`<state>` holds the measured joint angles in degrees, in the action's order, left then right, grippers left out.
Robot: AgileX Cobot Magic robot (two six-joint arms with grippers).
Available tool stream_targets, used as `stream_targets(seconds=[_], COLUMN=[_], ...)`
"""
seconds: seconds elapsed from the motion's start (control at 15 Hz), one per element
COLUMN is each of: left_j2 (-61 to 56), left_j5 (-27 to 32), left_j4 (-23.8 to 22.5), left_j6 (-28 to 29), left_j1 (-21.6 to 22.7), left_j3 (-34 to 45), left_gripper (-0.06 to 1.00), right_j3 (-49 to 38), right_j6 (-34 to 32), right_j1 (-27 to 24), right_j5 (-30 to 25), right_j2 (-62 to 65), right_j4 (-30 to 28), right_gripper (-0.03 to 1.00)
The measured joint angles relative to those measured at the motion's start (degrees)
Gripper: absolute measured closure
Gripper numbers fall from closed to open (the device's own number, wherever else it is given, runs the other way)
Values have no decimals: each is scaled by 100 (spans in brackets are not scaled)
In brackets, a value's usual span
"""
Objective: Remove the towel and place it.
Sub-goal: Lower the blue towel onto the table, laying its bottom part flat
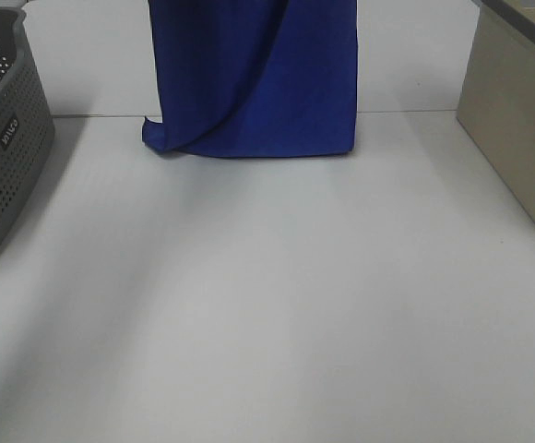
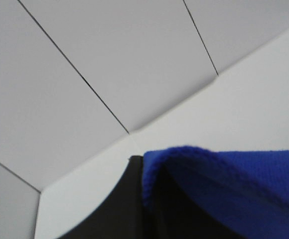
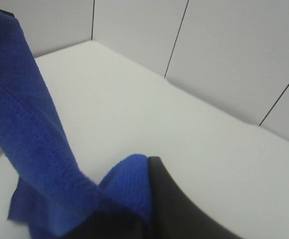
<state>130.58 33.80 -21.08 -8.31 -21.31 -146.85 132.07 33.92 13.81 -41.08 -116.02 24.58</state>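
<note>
The royal-blue towel hangs from above the top of the exterior view, its lower edge just touching the far part of the white table. Both grippers are out of the exterior view. In the left wrist view a dark finger has a fold of the towel draped over it. In the right wrist view a dark finger presses against a bunched towel edge, with the rest of the cloth stretching away. The pale tag is hidden.
A grey perforated basket stands at the left edge. A beige bin stands at the right edge. White panelled walls rise behind the table.
</note>
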Motion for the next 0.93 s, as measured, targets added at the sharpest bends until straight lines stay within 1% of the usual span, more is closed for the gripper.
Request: stream_targets(seconds=[0.2,0.33,0.47,0.67,0.73,0.87,0.93], left_j2=[-441,-653,-785,-963,-1066,-1381,-1501], left_j5=[2217,3209,3541,3575,3575,3587,3587], left_j4=[665,928,1066,1289,1346,1375,1375], left_j6=[-126,-109,-92,-69,-155,-264,-281], left_j1=[-109,-109,-103,-103,-103,-103,-103], left_j3=[0,0,0,17,269,945,1163], left_gripper=[94,94,94,94,94,94,94], right_j3=[0,0,0,0,0,-97,-218], right_j6=[-584,-756,-779,-1049,-1266,-1501,-1513], right_j1=[0,0,0,0,0,0,0], right_j5=[-1507,-2481,-2802,-2871,-2871,-2871,-2865], right_j2=[115,201,252,269,269,298,350], right_j4=[-189,-206,-212,-246,-246,-246,-246], right_gripper=[95,95,95,95,95,95,95])
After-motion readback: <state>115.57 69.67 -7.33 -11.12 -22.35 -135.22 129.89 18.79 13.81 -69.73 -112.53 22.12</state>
